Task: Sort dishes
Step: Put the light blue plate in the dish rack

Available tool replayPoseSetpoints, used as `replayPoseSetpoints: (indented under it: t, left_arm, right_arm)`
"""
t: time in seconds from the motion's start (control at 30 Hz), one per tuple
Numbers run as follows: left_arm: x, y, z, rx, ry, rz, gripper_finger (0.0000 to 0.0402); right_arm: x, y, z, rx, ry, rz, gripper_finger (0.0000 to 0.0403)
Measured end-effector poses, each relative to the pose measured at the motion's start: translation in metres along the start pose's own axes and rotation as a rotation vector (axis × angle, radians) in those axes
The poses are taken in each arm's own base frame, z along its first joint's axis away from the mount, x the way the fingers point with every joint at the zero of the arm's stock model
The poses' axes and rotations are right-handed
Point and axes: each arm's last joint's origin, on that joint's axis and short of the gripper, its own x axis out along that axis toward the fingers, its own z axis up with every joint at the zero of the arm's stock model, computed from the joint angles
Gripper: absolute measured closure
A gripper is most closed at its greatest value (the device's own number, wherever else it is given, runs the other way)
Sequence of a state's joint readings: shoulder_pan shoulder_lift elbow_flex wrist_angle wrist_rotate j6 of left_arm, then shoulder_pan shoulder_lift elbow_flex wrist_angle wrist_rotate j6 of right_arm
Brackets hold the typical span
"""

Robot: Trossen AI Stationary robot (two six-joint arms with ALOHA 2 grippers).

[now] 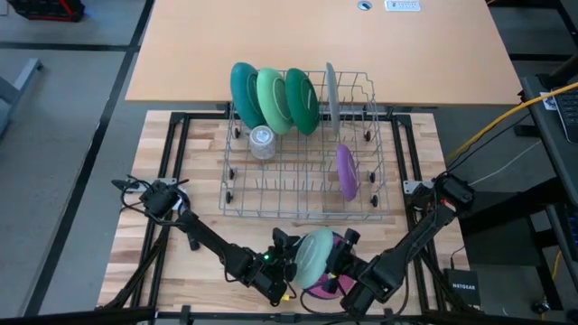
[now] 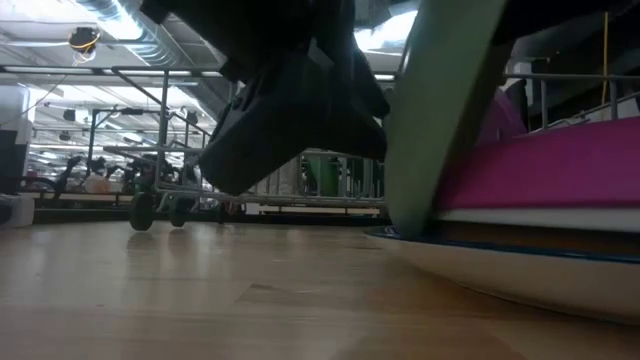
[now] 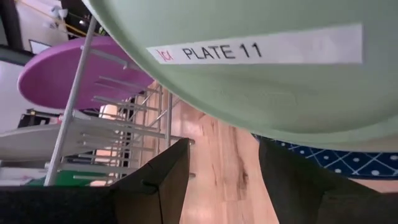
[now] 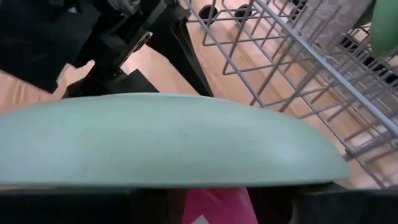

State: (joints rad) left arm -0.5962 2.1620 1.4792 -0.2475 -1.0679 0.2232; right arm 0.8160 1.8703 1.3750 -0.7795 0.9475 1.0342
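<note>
At the near edge of the table, between the two arms, a pale green plate (image 1: 315, 255) stands tilted on its rim over a small stack of dishes. Its underside carries a white strip reading "PLATE 11" in the left wrist view. Under it lies a pink plate (image 1: 330, 284), and the low view shows that pink one resting on a white dish (image 2: 520, 270) at the bottom of the pile.

Both grippers meet at this plate. The left gripper (image 1: 287, 262) sits against its left edge, fingers (image 3: 155, 186) parted with the rim over the gap between them; whether they actually pinch it I cannot tell. The right gripper (image 1: 348, 262) is at the plate's right edge, and from its own wrist camera the plate fills the space just ahead of its fingers, so I cannot tell its grip either.

Farther back stands the wire dish rack (image 1: 302, 194). Upright in its back row are a teal plate (image 1: 244, 90), a light green plate (image 1: 272, 99), a darker green plate (image 1: 302, 99) and a thin grey plate (image 1: 331, 95). A purple plate (image 1: 347, 171) leans in the right side, and a clear glass (image 1: 261, 142) sits at the left.
</note>
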Motion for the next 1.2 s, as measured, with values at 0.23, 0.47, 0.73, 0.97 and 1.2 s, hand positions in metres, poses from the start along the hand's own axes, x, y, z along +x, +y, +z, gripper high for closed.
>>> replayPoseSetpoints:
  t: [0.23, 0.47, 0.73, 0.97, 1.2]
  left_arm:
    - [-0.014, -0.006, 0.002, -0.047, -0.016, 0.043, 0.0219]
    - [-0.028, -0.013, 0.003, -0.193, -0.045, 0.039, 0.0219]
    - [-0.041, -0.021, 0.004, -0.45, -0.074, 0.01, 0.0219]
    - [-0.053, -0.027, 0.005, -0.607, -0.093, -0.029, 0.0219]
    - [-0.06, -0.031, 0.005, -0.702, -0.104, -0.048, 0.0219]
  right_arm:
    - [0.012, -0.002, 0.008, -0.001, 0.038, 0.013, 0.0259]
    - [0.014, -0.003, 0.009, 0.003, 0.053, 0.015, 0.0259]
    - [0.014, -0.002, 0.01, 0.022, 0.044, 0.029, 0.0259]
    - [0.017, -0.002, 0.013, 0.041, 0.04, 0.027, 0.0259]
    - [0.02, -0.004, 0.015, 0.05, 0.042, 0.02, 0.0259]
